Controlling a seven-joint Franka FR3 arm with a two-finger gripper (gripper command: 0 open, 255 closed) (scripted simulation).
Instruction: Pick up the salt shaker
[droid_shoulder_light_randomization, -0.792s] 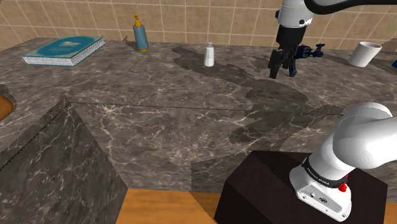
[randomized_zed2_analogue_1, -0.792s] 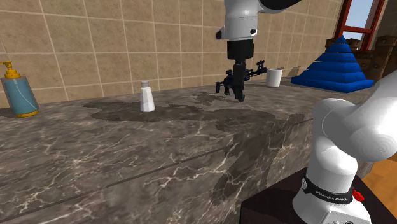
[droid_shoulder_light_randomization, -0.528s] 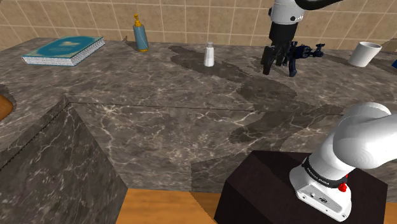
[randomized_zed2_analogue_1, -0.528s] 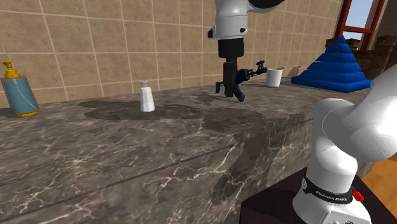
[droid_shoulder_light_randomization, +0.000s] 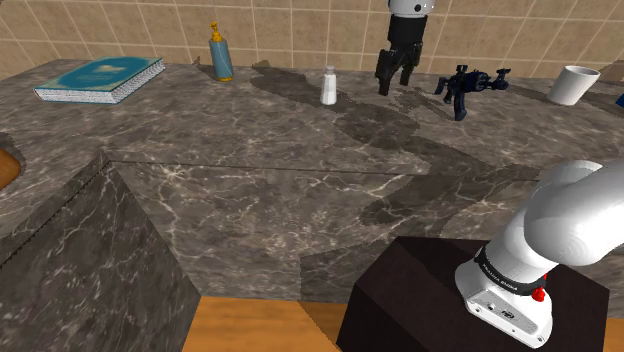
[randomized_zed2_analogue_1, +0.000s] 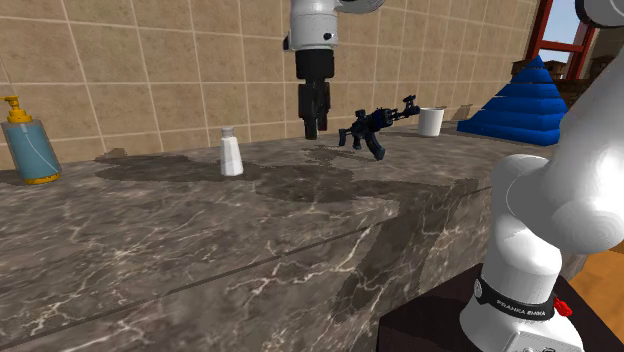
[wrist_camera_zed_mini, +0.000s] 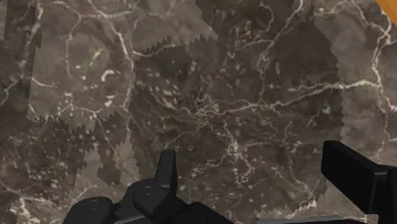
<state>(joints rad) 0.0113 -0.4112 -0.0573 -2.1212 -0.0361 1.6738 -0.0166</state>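
Along the wall side of the counter (droid_shoulder_light_randomization: 250, 170), from the shoulder view's left to right: book (droid_shoulder_light_randomization: 100, 78), soap bottle (droid_shoulder_light_randomization: 220, 53), salt shaker (droid_shoulder_light_randomization: 328, 85), gripper (droid_shoulder_light_randomization: 393, 86) hanging above the surface, toy rifle (droid_shoulder_light_randomization: 470, 82), cup (droid_shoulder_light_randomization: 573, 85). Shaker and gripper are near each other but apart. The stand (droid_shoulder_light_randomization: 430, 290) sits in front of the counter, lower right.

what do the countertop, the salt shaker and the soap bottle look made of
Countertop: dark stone, probably marble, going by the pale branching veins. Salt shaker: plain matte white with no texture; plastic or ceramic, cannot tell which. Soap bottle: see-through blue body with a yellow pump, likely plastic.
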